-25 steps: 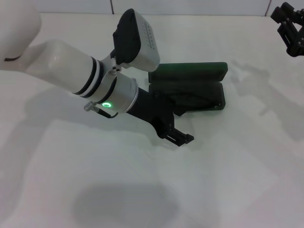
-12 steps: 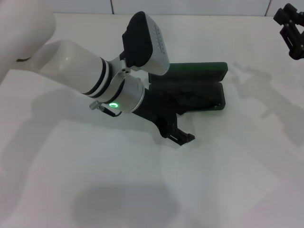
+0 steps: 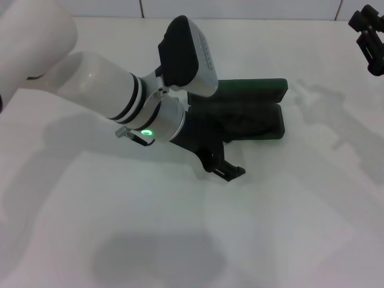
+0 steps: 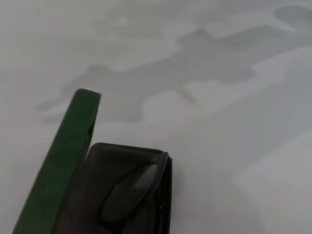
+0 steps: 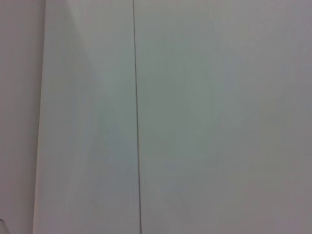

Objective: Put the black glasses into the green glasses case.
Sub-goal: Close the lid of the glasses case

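While the green glasses case [image 3: 246,111] lay open on the white table [image 3: 288,228] with the black glasses [image 4: 129,192] inside its tray, the left gripper [image 3: 225,165] hung over its near edge, fingers parted, and the right gripper [image 3: 371,36] stayed parked far right, finger state indiscernible.

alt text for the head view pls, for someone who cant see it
The robot's left arm reaches across a white table, its left hand low at the near edge of the open green glasses case. The arm covers much of the case's inside, so the black glasses cannot be made out here. The right hand hangs at the far right edge.
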Robot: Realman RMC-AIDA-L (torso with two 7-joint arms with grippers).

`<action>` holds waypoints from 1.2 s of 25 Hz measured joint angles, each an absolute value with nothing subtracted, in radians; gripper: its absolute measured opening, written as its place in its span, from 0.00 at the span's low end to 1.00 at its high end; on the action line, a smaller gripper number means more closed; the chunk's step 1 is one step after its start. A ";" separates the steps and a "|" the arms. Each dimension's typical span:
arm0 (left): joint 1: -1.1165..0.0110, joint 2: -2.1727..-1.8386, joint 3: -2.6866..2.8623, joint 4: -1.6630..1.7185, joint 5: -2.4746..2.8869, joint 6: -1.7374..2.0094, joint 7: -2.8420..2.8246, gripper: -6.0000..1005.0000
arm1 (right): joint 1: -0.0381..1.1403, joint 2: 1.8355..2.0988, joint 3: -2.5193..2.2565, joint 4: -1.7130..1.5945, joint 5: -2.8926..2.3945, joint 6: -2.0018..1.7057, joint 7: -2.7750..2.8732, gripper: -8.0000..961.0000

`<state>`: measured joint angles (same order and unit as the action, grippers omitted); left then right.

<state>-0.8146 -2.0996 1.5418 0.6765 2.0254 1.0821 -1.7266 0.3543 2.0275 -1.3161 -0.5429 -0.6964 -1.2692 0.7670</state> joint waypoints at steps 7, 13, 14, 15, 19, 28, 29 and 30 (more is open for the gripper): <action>-0.816 -2.098 1.530 0.682 2.009 1.073 -1.733 0.82 | 0.354 2.026 -1.315 -0.543 -0.696 -1.270 0.767 0.18; -0.816 -2.096 1.529 0.693 1.990 1.055 -1.733 0.82 | 0.351 2.025 -1.314 -0.542 -0.696 -1.270 0.767 0.18; -0.816 -2.096 1.528 0.693 1.987 1.049 -1.733 0.82 | 0.351 2.025 -1.315 -0.541 -0.696 -1.270 0.767 0.18; -0.815 -2.095 1.525 0.693 1.986 1.043 -1.733 0.82 | 0.351 2.025 -1.315 -0.541 -0.696 -1.270 0.767 0.18; -0.811 -2.095 1.488 0.693 1.982 1.037 -1.733 0.82 | 0.351 2.025 -1.314 -0.541 -0.696 -1.270 0.766 0.18; -0.814 -2.094 1.487 0.690 1.984 1.044 -1.732 0.82 | 0.351 2.025 -1.315 -0.541 -0.696 -1.275 0.765 0.18; -0.814 -2.094 1.487 0.690 1.985 1.044 -1.731 0.82 | 0.351 2.025 -1.315 -0.541 -0.696 -1.276 0.762 0.18; -0.814 -2.095 1.487 0.690 1.985 1.045 -1.730 0.82 | 0.351 2.025 -1.314 -0.541 -0.696 -1.277 0.760 0.18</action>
